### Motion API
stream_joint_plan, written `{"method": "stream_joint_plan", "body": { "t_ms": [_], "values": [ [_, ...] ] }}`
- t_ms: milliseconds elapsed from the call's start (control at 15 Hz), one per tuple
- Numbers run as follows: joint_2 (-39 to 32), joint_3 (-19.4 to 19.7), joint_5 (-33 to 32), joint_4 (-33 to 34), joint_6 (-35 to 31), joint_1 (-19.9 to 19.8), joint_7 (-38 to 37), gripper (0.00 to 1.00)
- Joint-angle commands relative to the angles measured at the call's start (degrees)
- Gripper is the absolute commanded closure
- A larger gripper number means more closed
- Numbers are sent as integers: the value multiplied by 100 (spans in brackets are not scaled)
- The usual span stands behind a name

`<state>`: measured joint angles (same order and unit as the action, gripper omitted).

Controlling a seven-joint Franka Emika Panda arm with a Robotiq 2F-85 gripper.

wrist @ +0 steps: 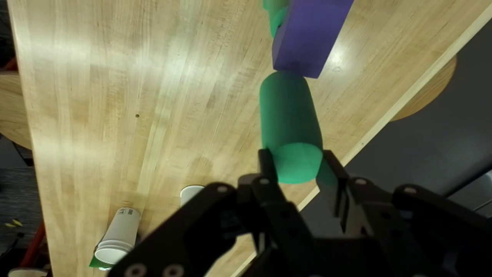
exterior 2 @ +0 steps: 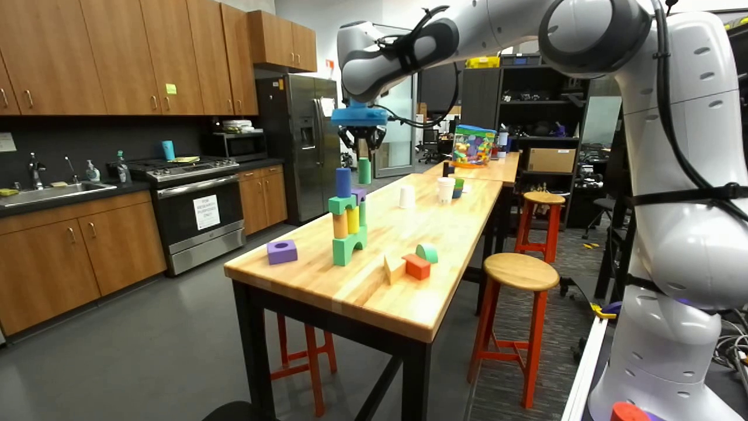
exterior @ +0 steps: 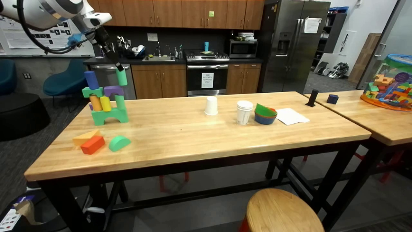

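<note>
Claw point(wrist: 296, 159) gripping green cylinder point(wrist: 288, 111), roughly upright, purple arch point(exterior: 113, 90) just below, contact unclear, block tower point(exterior 2: 353, 221) near table's point(exterior: 180, 138) end edge, red block point(exterior: 92, 145) toward a corner

A wooden table point(exterior: 180, 135) bears blocks point(exterior: 109, 113), cups point(exterior: 211, 105) and bowls point(exterior: 264, 120).

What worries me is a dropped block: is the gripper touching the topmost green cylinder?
Touching: the wrist view shows the gripper clamped on the topmost green cylinder, its fingers against opposite sides.
</note>
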<state>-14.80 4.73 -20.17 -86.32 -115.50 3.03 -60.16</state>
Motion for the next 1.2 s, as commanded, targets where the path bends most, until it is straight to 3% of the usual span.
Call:
{"method": "stream_joint_plan", "body": {
  "t_ms": [0, 1133],
  "values": [
    [137, -9, 0, -94, 82, 41, 50, 92],
    [554, -228, 150, -585, -37, 73, -55, 92]
  ]
}}
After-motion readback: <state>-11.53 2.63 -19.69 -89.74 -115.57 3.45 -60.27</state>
